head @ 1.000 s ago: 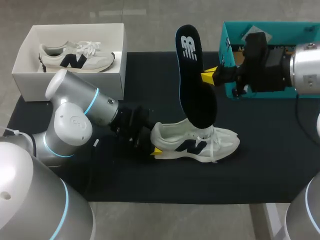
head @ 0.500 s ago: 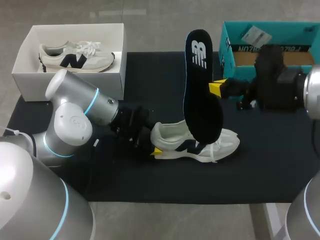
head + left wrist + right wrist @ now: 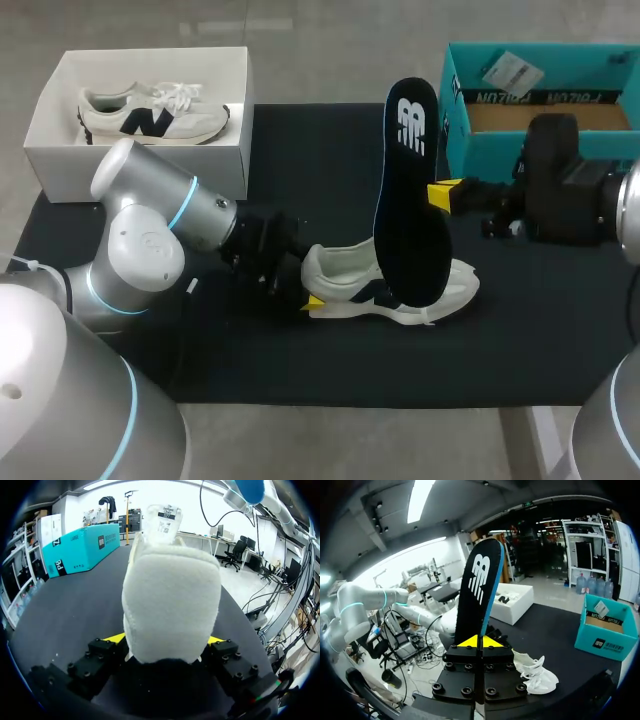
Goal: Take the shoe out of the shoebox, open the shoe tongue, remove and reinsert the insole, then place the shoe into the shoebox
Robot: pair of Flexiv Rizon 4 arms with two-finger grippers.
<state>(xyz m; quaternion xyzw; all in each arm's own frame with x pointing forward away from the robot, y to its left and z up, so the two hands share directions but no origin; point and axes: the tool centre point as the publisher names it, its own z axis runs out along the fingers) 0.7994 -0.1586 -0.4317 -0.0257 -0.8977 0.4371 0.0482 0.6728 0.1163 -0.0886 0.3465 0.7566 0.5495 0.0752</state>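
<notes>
Shoe point(image 3: 335, 272): on the table point(image 3: 300, 150), heel clamped in the left claw point(image 3: 167, 642), apparently to steady it.
Insole point(image 3: 410, 210): pinched edge-on in the right claw point(image 3: 480, 641), upright, lower end over the shoe.
Shoebox point(image 3: 500, 155): open, near the right claw, awaiting the shoe.

The insole point(image 3: 410, 220) looks smooth, matt black. The shoe point(image 3: 170, 605) has a fuzzy cream cloth heel. Matt black cloth covers the desk point(image 3: 320, 150). The teal shoebox point(image 3: 480, 150) and far-left white box point(image 3: 60, 170) look like smooth cardboard.

insole point(image 3: 412, 220) black, white logo | shoe point(image 3: 340, 265) cream | shoebox point(image 3: 500, 155) teal | table point(image 3: 300, 140) black
</notes>
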